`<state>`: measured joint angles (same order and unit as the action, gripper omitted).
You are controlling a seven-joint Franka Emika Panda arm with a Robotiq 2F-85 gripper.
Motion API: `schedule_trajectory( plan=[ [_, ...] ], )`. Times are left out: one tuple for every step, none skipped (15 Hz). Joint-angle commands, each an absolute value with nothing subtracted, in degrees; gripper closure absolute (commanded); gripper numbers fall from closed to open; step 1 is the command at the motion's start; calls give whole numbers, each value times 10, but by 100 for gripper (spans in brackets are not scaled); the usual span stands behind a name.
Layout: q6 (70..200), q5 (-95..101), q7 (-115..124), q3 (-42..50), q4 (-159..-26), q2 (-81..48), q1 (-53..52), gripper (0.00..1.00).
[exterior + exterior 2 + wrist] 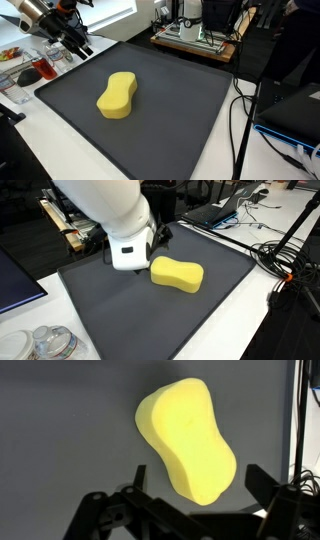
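Observation:
A yellow peanut-shaped sponge point(117, 95) lies flat near the middle of a dark grey mat point(180, 120), and it shows in both exterior views point(177, 274). My gripper point(78, 45) hangs in the air above the mat, close to the sponge, open and empty. In the wrist view the sponge point(185, 435) fills the middle of the picture. The two black fingertips point(256, 478) stand wide apart on either side of its lower end, and the gripper point(197, 472) touches nothing. In an exterior view the white arm point(115, 215) hides the jaws.
The mat lies on a white table. Clear containers point(45, 66) and a red object stand off its left edge. Black cables point(285, 255) run along one side. Clear containers point(45, 340) sit near a corner. A wooden board with equipment point(195, 38) stands behind.

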<state>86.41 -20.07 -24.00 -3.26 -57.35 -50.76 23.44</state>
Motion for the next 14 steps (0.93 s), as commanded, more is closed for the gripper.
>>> schedule_trajectory(
  plan=[
    [844, -213, -269, -39, -591, -497, 258, 0],
    [842, -215, -277, -39, -606, -487, 264, 0],
    [844, -214, -284, -39, -621, -477, 268, 0],
    [846, -214, -291, -39, -634, -469, 271, 0],
    [847, -215, -297, -39, -653, -457, 275, 0],
    [852, -214, -303, -38, -671, -446, 277, 0],
    [861, -218, -310, -39, -697, -430, 281, 0],
    [868, -223, -314, -39, -724, -414, 284, 0],
    [877, -232, -316, -40, -751, -397, 289, 0],
    [889, -238, -320, -39, -780, -380, 291, 0],
    [895, -246, -321, -37, -804, -365, 293, 0],
    [907, -253, -324, -36, -829, -350, 296, 0],
    [921, -260, -326, -33, -854, -334, 298, 0],
    [939, -267, -328, -31, -880, -319, 300, 0]
  ],
)
